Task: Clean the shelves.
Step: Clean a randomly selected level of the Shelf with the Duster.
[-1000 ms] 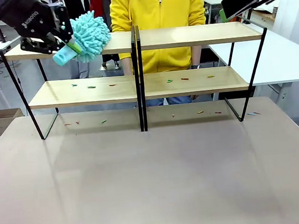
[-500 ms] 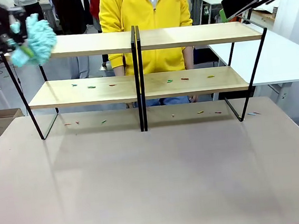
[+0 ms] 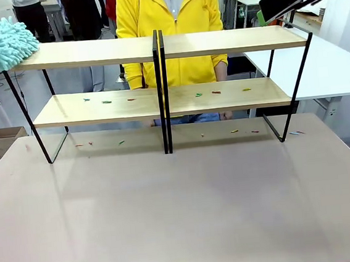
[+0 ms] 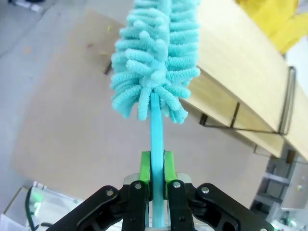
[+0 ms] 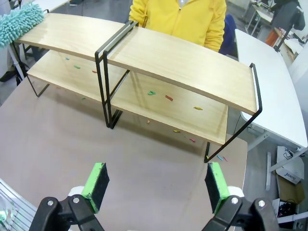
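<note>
1. The duster (image 3: 6, 43) has moved. A second ago it sat on the left rack's top board (image 3: 87, 53), close to the centre post of the shelves (image 3: 216, 42). Half a second ago it was at that board's left end. Now its head hangs over the outer left corner, mostly past the edge.
2. I read that as one leftward pass along the left top board, just finished. Both top boards look bare from the front.
3. The left gripper (image 4: 156, 166) has its pads pressed together on the duster's thin handle (image 4: 155, 125), same grip throughout. The head points away from the wrist, beside the left end of the shelves.
4. The right gripper (image 5: 156, 185) hasn't moved. Its jaws are spread wide and hold nothing, and it hovers high over the right end of the shelves.
5. The shelves haven't shifted. They stand across the far half of the table (image 3: 183, 217), and the person (image 3: 176, 19) stands just behind them.
6. The coloured bits (image 3: 107, 101) on the lower boards (image 3: 221, 97) lie just where they did. More are scattered on the table under the shelves.
7. My take: the top tier is done or nearly so, the lower tier untouched. You'll need to bring the duster down and in between the tiers. Clearance there is tight, so watch the black frame at the left end.
</note>
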Motion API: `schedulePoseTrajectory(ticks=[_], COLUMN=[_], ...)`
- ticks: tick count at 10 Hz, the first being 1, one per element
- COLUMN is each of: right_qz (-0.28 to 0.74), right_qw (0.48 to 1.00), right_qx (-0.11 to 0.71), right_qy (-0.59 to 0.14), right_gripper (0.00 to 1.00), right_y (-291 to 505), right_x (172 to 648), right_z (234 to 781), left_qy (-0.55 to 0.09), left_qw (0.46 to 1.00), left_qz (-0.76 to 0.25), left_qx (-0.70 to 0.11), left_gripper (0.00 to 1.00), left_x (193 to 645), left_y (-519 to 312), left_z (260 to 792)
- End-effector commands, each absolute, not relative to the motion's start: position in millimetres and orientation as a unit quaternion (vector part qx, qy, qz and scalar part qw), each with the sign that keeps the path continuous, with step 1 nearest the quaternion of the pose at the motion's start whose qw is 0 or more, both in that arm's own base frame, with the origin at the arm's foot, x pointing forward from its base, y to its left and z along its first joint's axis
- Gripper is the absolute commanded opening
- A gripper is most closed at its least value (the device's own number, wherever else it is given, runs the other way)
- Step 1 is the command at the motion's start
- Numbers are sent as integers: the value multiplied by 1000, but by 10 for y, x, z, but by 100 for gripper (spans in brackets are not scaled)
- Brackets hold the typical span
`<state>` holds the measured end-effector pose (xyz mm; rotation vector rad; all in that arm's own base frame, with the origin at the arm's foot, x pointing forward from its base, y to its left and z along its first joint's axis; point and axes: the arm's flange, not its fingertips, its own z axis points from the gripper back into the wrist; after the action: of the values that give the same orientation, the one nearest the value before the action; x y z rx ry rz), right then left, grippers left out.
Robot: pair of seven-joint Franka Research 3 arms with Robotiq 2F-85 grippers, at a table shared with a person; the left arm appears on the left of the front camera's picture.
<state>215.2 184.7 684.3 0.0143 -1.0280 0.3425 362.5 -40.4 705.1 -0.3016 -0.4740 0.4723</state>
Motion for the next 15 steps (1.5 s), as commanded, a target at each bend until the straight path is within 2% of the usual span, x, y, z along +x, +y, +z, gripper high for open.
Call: schedulePoseTrajectory(ticks=[1, 3, 5, 8, 11, 13, 15], right_qz=[160, 160, 160, 160, 160, 160, 160], right_qw=[857, 857, 857, 857, 857, 857, 857], right_qx=[6, 6, 6, 6, 6, 6, 6], right_qy=[-490, -490, -490, -490, -490, -490, -490], right_gripper=[100, 100, 100, 100, 100, 100, 100], right_y=[1843, 1843, 1843, 1843, 1843, 1843, 1843], right_x=[2155, 2155, 2155, 2155, 2155, 2155, 2155], right_z=[6842, 6842, 6842, 6842, 6842, 6842, 6842], left_qy=[-230, -229, -215, -117, -19, -30, -105], left_qw=[938, 939, 939, 929, 872, 822, 777], left_qz=[198, 188, 143, 27, -125, -173, -165], left_qx=[-164, -175, -227, -350, -473, -542, -598], left_gripper=[12, 12, 12, 12, 12, 12, 12], left_x=[3601, 3588, 3487, 3239, 2900, 2713, 2534], left_y=[-439, -414, -385, -184, 299, 854, 1617], left_z=[7033, 7071, 7143, 7355, 7604, 7776, 7863])
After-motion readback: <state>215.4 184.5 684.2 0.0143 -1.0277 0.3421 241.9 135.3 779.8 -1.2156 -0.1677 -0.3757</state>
